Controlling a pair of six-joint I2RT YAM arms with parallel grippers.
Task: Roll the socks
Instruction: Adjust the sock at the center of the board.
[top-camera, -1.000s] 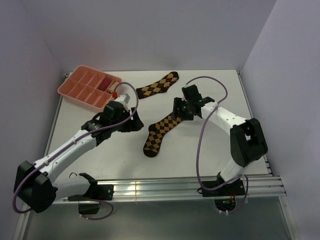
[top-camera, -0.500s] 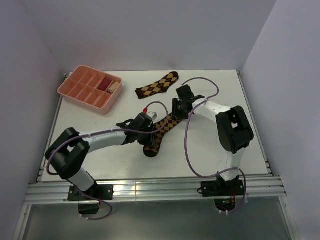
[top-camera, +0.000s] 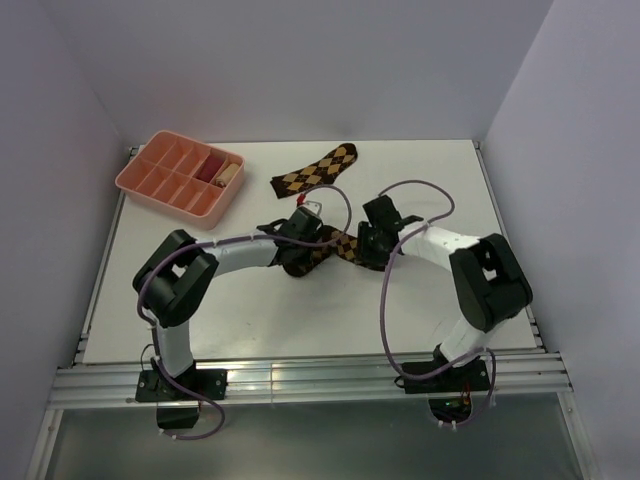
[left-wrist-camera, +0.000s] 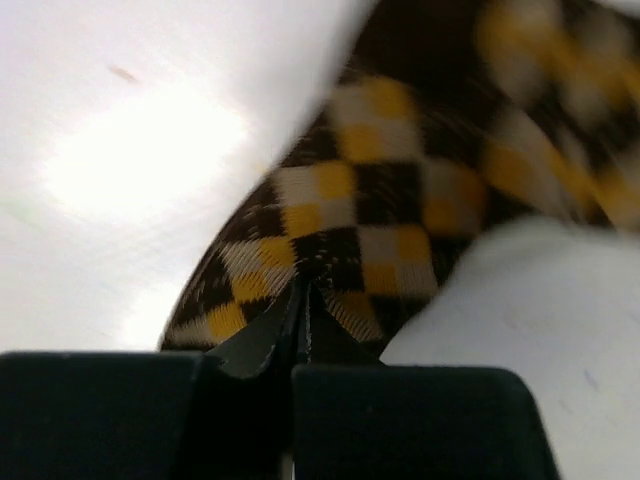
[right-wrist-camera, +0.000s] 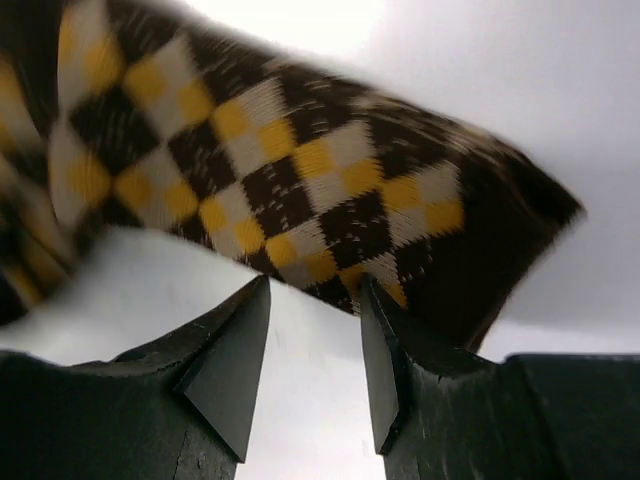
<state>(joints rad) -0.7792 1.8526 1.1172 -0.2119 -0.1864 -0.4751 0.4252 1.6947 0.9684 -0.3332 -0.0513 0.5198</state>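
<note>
Two dark brown socks carry a tan-orange argyle pattern. One sock (top-camera: 315, 170) lies flat at the back of the table. The other sock (top-camera: 335, 247) lies bent between my two grippers in the middle. My left gripper (top-camera: 302, 253) sits at its left end; in the left wrist view its tips (left-wrist-camera: 303, 290) are pressed together on the sock's fabric (left-wrist-camera: 380, 200). My right gripper (top-camera: 368, 250) sits at the sock's right end. In the right wrist view it (right-wrist-camera: 315, 300) stands open, bare table between the fingers, the sock (right-wrist-camera: 300, 180) just beyond the tips.
A pink compartment tray (top-camera: 150, 185) stands at the back left, holding a reddish roll (top-camera: 213, 165) and a beige roll (top-camera: 232, 172). White walls close in the table on three sides. The aluminium rail with both arm bases runs along the near edge.
My left arm swung in from the left to the near sock and shut on it. The sock went from a long diagonal to a bent shape. The right jaws narrowed somewhat.
</note>
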